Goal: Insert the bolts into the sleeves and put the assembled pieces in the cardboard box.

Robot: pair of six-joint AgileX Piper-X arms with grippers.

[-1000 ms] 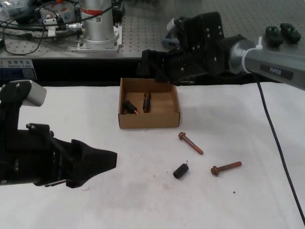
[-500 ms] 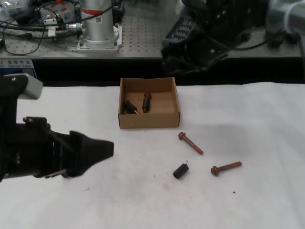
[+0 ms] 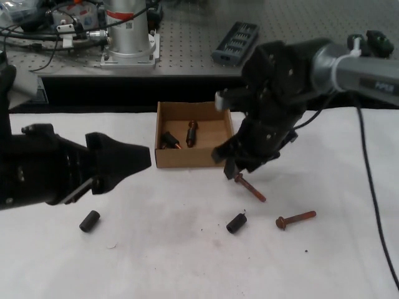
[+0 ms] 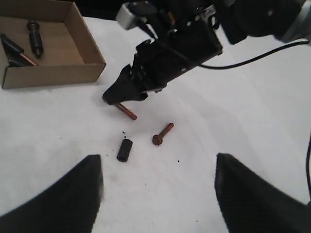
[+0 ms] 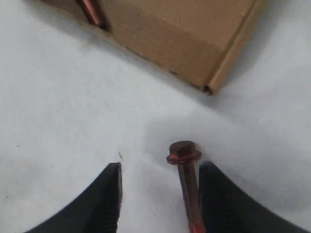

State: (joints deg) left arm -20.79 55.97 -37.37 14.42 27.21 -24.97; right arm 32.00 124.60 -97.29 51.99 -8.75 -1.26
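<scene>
Right end effector (image 5: 160, 170), fingers wide, straddles the copper hex-head bolt (image 5: 187, 184) at five o'clock from the brown cardboard box (image 3: 194, 157). Bolt pickup seems in hand; next, close on its shank, then reach the black cylindrical sleeve (image 3: 236, 223) at six o'clock.

The white-covered bench (image 3: 330, 268) holds a cardboard box (image 3: 194, 157), two copper bolts (image 3: 297, 218) (image 3: 252, 190) and two black sleeves (image 3: 236, 223) (image 3: 89, 221).

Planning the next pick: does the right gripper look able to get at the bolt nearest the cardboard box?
Probably yes: the right gripper hangs open over the bolt, which lies between its fingers on bare cloth, and the cardboard box stands clear of the bolt's head.
</scene>
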